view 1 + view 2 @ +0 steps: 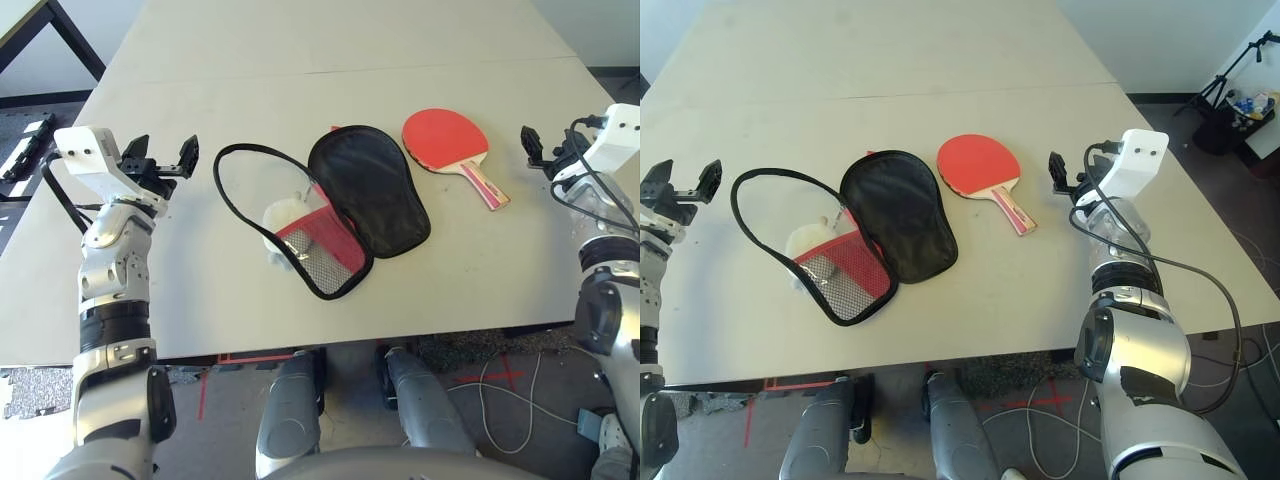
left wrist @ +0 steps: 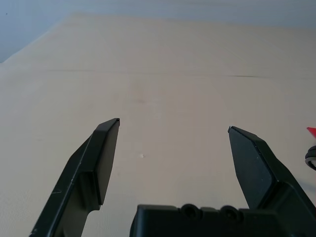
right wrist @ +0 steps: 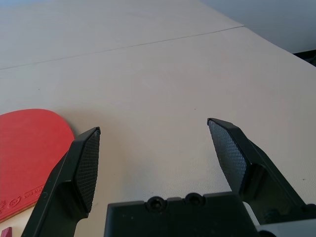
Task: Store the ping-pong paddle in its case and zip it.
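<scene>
Nearest the camera, at lower centre of the head views, lies the case (image 1: 345,215), unzipped and spread open on the table (image 1: 330,40). Its black-lined half (image 1: 370,190) lies flat toward the centre; the other half, outlined by a black zipper loop (image 1: 240,185), extends to the left and shows a red panel with a mesh pocket (image 1: 325,250). A pale cloth lump (image 1: 283,225) rests inside that loop, touching the red panel.

Paddle (image 1: 448,142): upper right of centre, red face up, just beside the case's black half but apart from it; its striped handle (image 1: 485,185) points toward the lower right.

Left gripper (image 1: 165,160): at the left edge, just left of the case's loop, jaws spread wide, holding nothing. Its wrist view shows bare table between the fingers (image 2: 101,158).

Right gripper (image 1: 1065,175): at the right, near the paddle handle without touching it, jaws likewise wide and empty. Its wrist view shows the paddle's red face (image 3: 27,148) beside one finger (image 3: 81,173).
</scene>
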`<state>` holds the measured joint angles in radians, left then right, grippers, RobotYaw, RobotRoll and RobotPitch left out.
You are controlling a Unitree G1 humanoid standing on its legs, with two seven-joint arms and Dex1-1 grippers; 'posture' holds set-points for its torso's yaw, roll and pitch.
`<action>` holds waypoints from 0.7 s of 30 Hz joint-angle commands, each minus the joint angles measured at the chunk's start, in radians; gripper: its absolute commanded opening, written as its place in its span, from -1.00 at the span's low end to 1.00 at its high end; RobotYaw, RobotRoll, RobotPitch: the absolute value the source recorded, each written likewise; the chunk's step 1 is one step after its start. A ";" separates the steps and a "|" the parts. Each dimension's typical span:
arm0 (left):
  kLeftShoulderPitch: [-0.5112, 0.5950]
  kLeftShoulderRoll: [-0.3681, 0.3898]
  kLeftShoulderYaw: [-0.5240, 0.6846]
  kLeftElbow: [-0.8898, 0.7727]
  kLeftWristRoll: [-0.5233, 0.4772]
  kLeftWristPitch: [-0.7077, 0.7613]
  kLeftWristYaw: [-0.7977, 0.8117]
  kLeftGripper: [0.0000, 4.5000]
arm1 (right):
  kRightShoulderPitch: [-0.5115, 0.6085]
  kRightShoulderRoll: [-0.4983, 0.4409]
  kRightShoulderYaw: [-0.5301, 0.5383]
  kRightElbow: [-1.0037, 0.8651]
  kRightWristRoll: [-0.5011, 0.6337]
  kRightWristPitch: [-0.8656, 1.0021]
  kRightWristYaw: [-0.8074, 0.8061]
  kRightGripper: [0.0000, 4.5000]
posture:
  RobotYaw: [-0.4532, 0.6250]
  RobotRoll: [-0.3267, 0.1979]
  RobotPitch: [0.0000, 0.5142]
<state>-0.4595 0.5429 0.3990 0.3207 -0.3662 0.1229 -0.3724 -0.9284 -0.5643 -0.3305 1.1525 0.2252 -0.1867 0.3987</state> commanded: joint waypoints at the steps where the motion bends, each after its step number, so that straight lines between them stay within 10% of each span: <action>1: 0.015 0.014 0.018 -0.005 -0.007 0.020 -0.001 1.00 | 0.026 -0.005 -0.012 0.010 0.003 -0.005 0.002 0.98 | -0.21 0.25 -0.13; 21: -0.190 0.147 -0.027 -0.157 -0.108 0.208 -0.126 1.00 | 0.057 -0.013 0.003 -0.019 -0.009 0.024 0.006 0.98 | -0.22 0.25 -0.09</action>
<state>-0.6516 0.6894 0.4181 0.2375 -0.4411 0.2600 -0.4523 -0.8844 -0.5703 -0.3324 1.1382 0.2243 -0.1805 0.4069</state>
